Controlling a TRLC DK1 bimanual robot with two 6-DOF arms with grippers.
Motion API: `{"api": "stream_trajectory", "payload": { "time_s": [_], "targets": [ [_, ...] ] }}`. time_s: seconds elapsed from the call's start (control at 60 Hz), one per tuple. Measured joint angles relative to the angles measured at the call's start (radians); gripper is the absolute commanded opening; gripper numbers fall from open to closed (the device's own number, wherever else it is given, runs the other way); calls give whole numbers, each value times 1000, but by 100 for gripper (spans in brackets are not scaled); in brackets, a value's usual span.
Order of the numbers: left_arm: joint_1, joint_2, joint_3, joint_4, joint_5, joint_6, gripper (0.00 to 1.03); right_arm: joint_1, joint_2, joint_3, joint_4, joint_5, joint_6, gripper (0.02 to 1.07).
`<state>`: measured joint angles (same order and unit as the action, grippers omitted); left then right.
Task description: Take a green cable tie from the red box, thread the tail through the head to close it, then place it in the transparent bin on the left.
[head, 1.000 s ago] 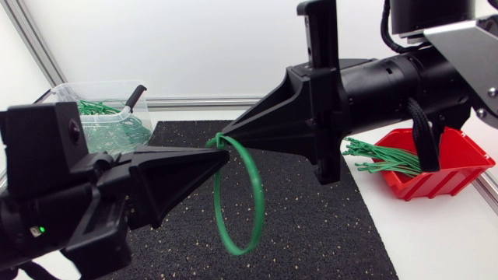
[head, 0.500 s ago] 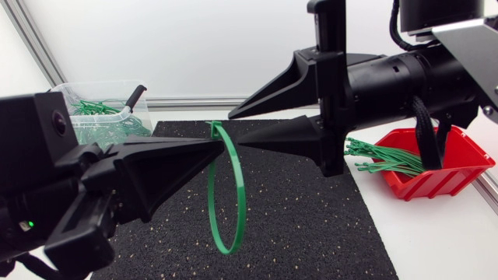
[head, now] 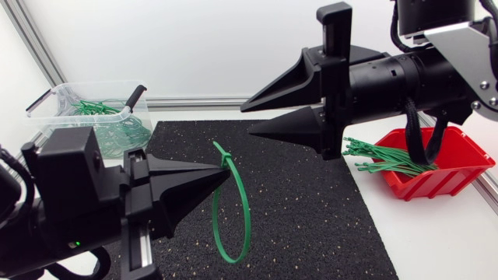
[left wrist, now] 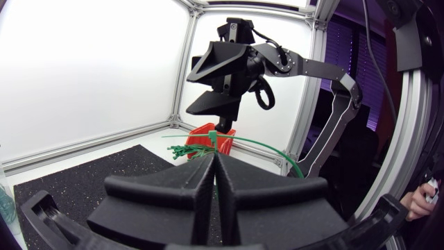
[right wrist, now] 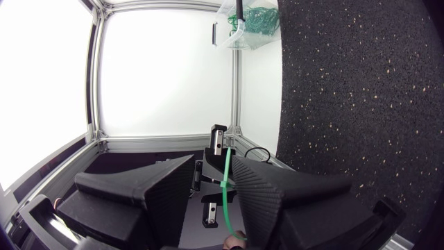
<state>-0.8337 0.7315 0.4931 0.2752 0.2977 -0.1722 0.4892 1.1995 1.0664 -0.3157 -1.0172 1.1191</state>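
The green cable tie (head: 243, 210) is closed into a loop and hangs over the black mat (head: 311, 210). My left gripper (head: 226, 166) is shut on it at the head; in the left wrist view the tie (left wrist: 270, 147) curves away past the shut fingertips (left wrist: 214, 155). My right gripper (head: 249, 120) stands open above and to the right of the loop, apart from it. In the right wrist view the tie (right wrist: 226, 182) shows through the gap between the open fingers (right wrist: 166, 182). The red box (head: 447, 167) with several green ties (head: 385, 157) sits at the right. The transparent bin (head: 47, 105) stands at the back left.
The transparent bin holds several closed green ties (head: 117, 132) and has a black handle (head: 134, 96) at its rim. White table surface (head: 436, 241) lies beside the mat on the right. A metal frame rail (head: 187, 102) runs along the back.
My right gripper has opened, let go of the tie and drawn back to the right. My left gripper has dropped lower with the loop still in it.
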Motion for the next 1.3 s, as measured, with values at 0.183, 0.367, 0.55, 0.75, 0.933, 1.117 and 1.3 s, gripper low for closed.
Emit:
{"api": "stream_trajectory", "payload": {
  "time_s": [0.183,0.367,0.55,0.75,0.933,1.117,1.3],
  "targets": [
    [1,20,-12,47,-9,82,4,0,47,0,-3,-42,-79,46],
    [-8,53,-34,103,-48,176,4,-6,126,0,-28,-122,-168,46],
    [-9,88,-49,126,-53,251,4,-20,144,0,-30,-190,-243,45],
    [-23,106,-59,147,-69,317,4,-20,187,0,-48,-217,-315,43],
    [-40,122,-76,169,-92,375,4,-19,234,0,-109,-220,-394,29],
    [-40,127,-87,182,-96,410,4,-14,237,0,-112,-229,-431,27],
    [-40,134,-107,201,-98,436,4,5,237,0,-116,-229,-440,27]
  ]
}}
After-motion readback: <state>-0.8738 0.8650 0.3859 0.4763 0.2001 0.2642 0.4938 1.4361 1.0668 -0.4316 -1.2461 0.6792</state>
